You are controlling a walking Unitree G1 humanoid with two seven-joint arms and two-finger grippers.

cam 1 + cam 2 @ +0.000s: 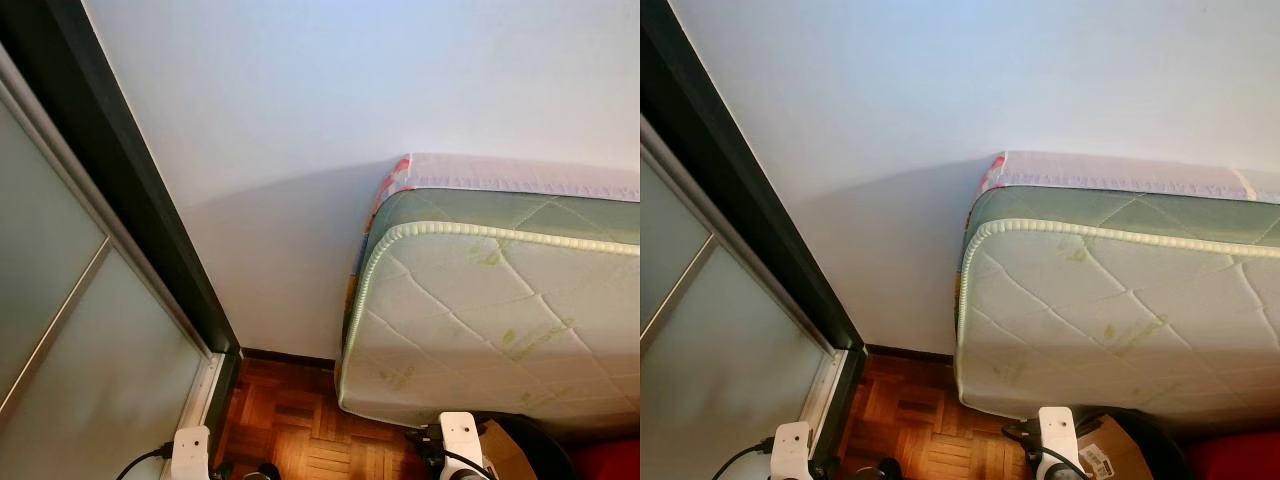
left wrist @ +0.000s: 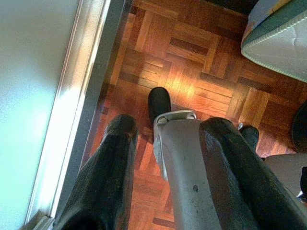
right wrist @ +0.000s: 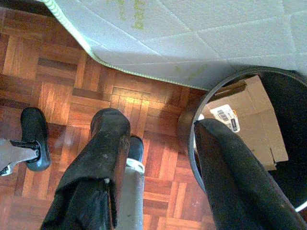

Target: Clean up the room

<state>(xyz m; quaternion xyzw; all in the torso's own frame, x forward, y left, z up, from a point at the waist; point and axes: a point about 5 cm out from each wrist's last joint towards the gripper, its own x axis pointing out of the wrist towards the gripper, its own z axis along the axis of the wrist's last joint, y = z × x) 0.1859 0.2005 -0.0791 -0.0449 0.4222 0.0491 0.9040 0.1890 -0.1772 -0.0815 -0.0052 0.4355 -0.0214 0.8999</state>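
Right wrist view: right hand (image 3: pixel 158 158) spread wide, empty.
Lower right: black bin (image 3: pixel 288 211) holding cardboard (image 3: pixel 249 115); mattress (image 3: pixel 192 33) upper frame; left hand (image 2: pixel 168 163) wide, empty.

A quilted white mattress (image 1: pixel 480 310) with green piping is seen propped against the white wall (image 1: pixel 330 110), with parquet floor (image 1: pixel 290 425) below its near corner, a dark-framed frosted sliding door (image 1: pixel 70 300) well off to its left, and a cardboard box (image 1: pixel 505 450) beneath it.
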